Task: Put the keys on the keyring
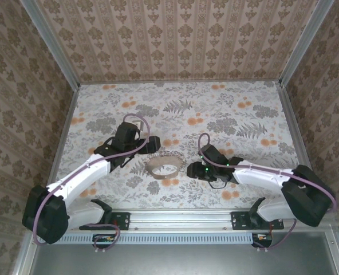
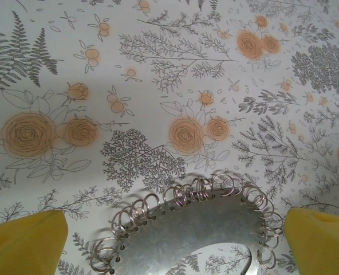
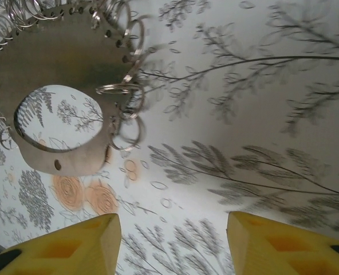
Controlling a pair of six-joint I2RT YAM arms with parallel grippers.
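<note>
Item 1 — keyring point(image 2: 198, 223): a grey metal piece with a wide opening through it. Small wire rings point(image 2: 184, 197) are threaded through holes along its outer edge. You find it resting on the table point(image 1: 238, 114), about midway between the left and right edges and somewhat nearer the near edge than the far one. It sits between the two arms' tips, and nothing grips it.

Item 2 — left gripper point(image 2: 173, 240): open wide, holding nothing.
- In the top view it sits at the keyring's far-left side.
- In your left wrist view its yellow fingers point(image 2: 23, 243) stand one at each side of the ringed edge.
- The finger at the right of that view is just beside the outermost small rings; you cannot tell whether it touches them.
- The finger at the left stands apart from them, with patterned table showing in the gap.

Item 3 — right gripper point(image 3: 172, 243): jaws apart, with only bare table between the fingers.
- In the top view its tip lies just beside the keyring's right side; you cannot tell whether they touch.
- In your right wrist view the keyring lies ahead of the fingers and off toward the upper left corner, outside the gap between them.
</note>
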